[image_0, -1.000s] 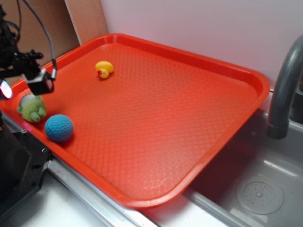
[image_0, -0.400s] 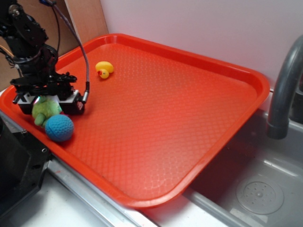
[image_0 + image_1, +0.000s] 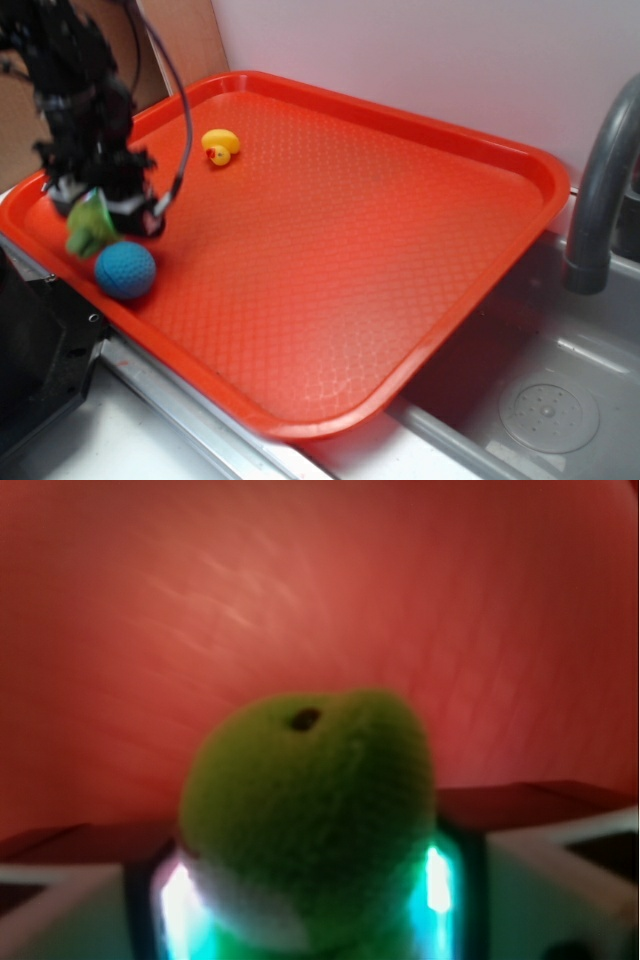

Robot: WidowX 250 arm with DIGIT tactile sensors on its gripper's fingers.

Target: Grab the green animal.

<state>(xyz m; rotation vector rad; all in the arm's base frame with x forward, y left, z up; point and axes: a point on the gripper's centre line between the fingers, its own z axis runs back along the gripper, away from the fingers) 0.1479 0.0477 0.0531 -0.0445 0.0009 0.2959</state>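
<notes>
Looks like the black tool [image 3: 100, 205] is already pinching the small fuzzy lime-green plush animal [image 3: 310, 820], hanging just above the red plastic tray [image 3: 330, 250], so it's basically only needing a clean lift now.

No text, label, brand, number or sign can be read anywhere in either view right now.

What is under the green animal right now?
Under the green animal is the red tray, with the blue ball just beside. The tool grips it from above. Whether it touches the tray can't be seen.
</notes>
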